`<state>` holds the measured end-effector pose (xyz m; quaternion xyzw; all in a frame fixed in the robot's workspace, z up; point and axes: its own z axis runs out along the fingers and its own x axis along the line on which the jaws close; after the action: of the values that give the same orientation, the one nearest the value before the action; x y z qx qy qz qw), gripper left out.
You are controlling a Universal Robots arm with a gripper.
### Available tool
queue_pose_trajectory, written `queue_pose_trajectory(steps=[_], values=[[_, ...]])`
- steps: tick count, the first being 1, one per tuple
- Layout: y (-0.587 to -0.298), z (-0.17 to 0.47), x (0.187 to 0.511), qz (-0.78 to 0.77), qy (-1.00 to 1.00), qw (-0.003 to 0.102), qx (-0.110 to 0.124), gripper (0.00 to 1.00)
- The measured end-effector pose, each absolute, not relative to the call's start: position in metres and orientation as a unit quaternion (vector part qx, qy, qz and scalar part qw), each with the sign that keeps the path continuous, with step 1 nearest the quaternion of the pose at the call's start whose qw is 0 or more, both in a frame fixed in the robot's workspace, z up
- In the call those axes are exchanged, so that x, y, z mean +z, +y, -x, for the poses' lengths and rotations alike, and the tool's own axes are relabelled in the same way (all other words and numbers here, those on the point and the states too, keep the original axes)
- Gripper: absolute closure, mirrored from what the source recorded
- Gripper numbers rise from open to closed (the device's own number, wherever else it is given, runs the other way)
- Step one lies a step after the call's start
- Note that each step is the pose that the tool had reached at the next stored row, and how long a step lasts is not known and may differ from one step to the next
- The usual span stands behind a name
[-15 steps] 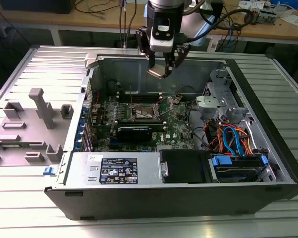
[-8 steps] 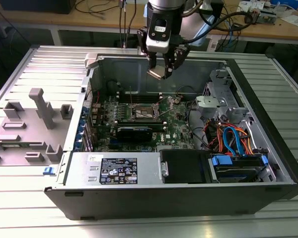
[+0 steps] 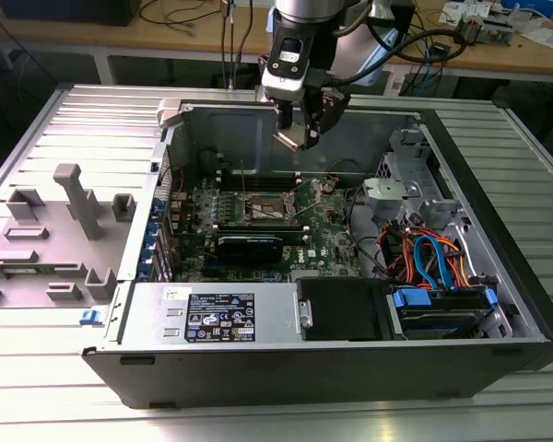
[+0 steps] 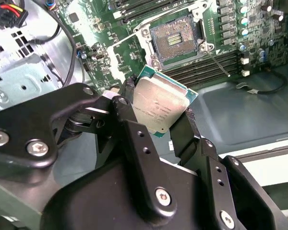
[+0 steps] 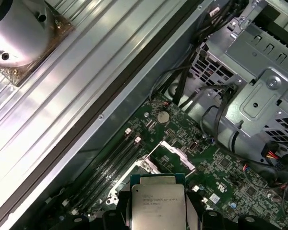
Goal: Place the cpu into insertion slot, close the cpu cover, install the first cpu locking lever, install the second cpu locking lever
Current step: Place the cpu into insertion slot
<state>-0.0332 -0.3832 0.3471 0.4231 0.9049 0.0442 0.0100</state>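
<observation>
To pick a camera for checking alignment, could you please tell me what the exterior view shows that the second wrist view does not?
Exterior view: the open computer case, the power supply and the grey fixture plate on the exterior view's left. Second wrist view: the contacts inside the open insertion slot. Both: the claw shut on the cpu, above the motherboard.

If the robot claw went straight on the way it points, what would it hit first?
Likely the insertion slot: in both wrist views it lies ahead of the gripper, with nothing between. The cpu it holds would touch first. Depth is hard to judge.
</observation>
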Motion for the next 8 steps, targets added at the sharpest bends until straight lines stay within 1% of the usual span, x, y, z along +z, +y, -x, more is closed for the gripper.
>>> queue_pose_trajectory(steps=[8], values=[[-0.3858,0.0354,0.3383,-0.448,0.893,0.011,0.044,0.46]])
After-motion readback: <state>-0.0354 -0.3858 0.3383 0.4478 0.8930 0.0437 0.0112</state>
